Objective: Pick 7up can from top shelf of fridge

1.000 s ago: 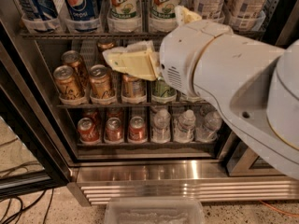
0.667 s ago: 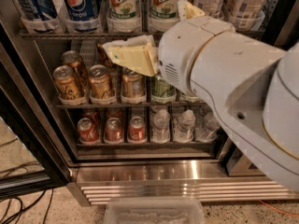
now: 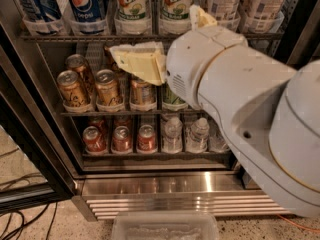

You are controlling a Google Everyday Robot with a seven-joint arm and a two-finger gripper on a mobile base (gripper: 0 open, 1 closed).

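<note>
Two white 7up cans (image 3: 132,4) (image 3: 175,3) stand side by side in clear trays on the top shelf (image 3: 65,36) of the fridge (image 3: 160,186). Only their lower parts show. Blue Pepsi cans (image 3: 85,4) stand to their left and white-labelled cans (image 3: 225,1) to their right. My gripper (image 3: 155,31) is open and empty just in front of the top shelf's edge. One cream finger (image 3: 137,61) points left below the shelf. The other finger (image 3: 200,16) points up beside the right 7up can.
Gold cans (image 3: 72,89) and a green can (image 3: 172,99) fill the middle rack, partly behind my arm (image 3: 250,104). Red cans (image 3: 120,139) and water bottles (image 3: 172,134) are on the bottom rack. The black door frame (image 3: 30,149) is at the left. A clear bin (image 3: 165,226) and cables (image 3: 20,219) lie on the floor.
The gripper has barely moved in front of the top shelf. Its fingers stay spread. The cans have not moved.
</note>
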